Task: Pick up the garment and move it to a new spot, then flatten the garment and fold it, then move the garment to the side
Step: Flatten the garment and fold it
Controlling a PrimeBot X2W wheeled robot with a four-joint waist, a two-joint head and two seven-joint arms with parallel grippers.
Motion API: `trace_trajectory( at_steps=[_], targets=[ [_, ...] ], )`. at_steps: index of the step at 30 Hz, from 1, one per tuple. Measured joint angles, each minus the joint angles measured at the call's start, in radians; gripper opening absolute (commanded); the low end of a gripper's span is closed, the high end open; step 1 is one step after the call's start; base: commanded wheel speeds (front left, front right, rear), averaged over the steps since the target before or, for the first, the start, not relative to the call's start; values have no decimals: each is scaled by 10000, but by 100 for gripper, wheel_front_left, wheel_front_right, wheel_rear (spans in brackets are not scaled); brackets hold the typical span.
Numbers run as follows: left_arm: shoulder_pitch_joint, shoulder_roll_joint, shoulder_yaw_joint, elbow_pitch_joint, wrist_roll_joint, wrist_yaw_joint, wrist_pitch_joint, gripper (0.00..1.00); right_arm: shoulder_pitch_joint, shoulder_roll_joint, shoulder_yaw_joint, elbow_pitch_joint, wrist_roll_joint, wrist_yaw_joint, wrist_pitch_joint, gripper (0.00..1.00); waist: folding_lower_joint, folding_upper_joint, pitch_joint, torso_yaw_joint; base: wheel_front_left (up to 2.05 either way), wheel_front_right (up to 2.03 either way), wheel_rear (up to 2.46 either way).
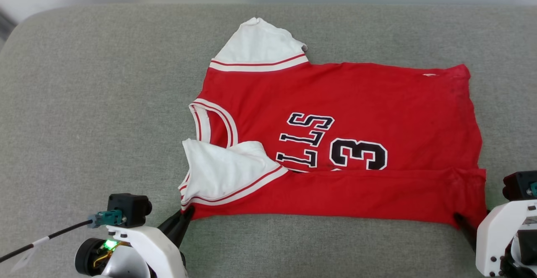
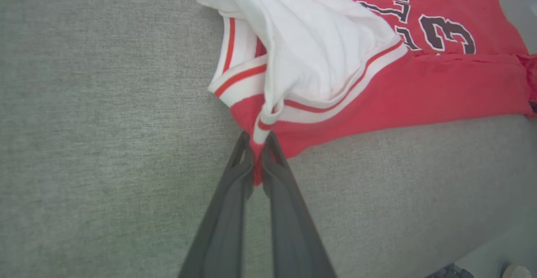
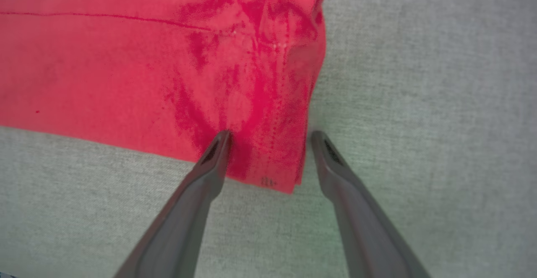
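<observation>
Head view, the red shirt [image 1: 335,97] lies flat on the grey cushion [image 1: 92,102]; left wrist view, the left gripper [image 2: 256,139] is clamped on its sleeve-side corner; right wrist view, the right gripper [image 3: 270,137] stands apart astride the hem corner.

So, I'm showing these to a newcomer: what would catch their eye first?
The red shirt with white sleeves lies spread across the middle of the grey cushion, its near edge folded up over the black lettering. At its near left corner the left gripper is pinched shut on the fabric. At the near right corner the right gripper stands open, one finger over the cloth, the other beside it.
</observation>
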Motion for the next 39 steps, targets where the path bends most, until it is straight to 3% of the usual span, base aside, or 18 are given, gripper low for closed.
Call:
trace_trajectory(
  at_steps=[3, 4, 5, 6, 18, 28, 33, 38, 39],
  targets=[
    [-5, 42, -50, -104, 52, -54, -44, 0, -171, 31, -59, 290, -69, 2, -40, 100, 0, 0, 151, 141, 0, 0, 0],
    [-5, 19, -65, -138, 52, -63, -90, 0, -215, 36, -67, 370, -81, 2, -40, 94, 0, 0, 207, 183, 0, 0, 0],
    [-14, 2, -75, -167, 59, -82, -104, 0, -244, 38, -73, 418, -81, 2, -40, 37, 0, 0, 271, 221, 0, 0, 0],
    [-35, -15, -86, -182, 69, -90, -144, 0, -260, 36, -75, 460, -81, 2, -42, 0, 0, 0, 331, 255, 0, 0, 0],
    [400, 215, -142, -8, -77, -207, -192, 0, -197, -151, 75, 623, 173, 6, -15, 0, 0, 0, -37, 209, 0, 0, 0],
    [1825, 520, -236, -230, -491, -205, -161, 0, 1412, -834, -360, -600, 454, 8, 779, 0, 0, 0, -923, -240, 0, 0, 0],
    [2201, 527, -326, -224, -610, -182, -163, 0, 2008, -834, -552, -938, 640, 8, 940, 0, 0, 0, -976, -360, 0, 0, 0],
    [2194, 447, -481, 238, -658, -328, -134, 0, 2055, -512, -485, -520, 587, 6, 746, 0, 0, 0, -934, -369, 0, 0, 0],
    [2169, 424, -506, 345, -619, -372, -221, 33, 2051, -439, -464, -385, 523, 6, 669, 0, 0, 0, -932, -370, 0, 0, 0]
  ],
)
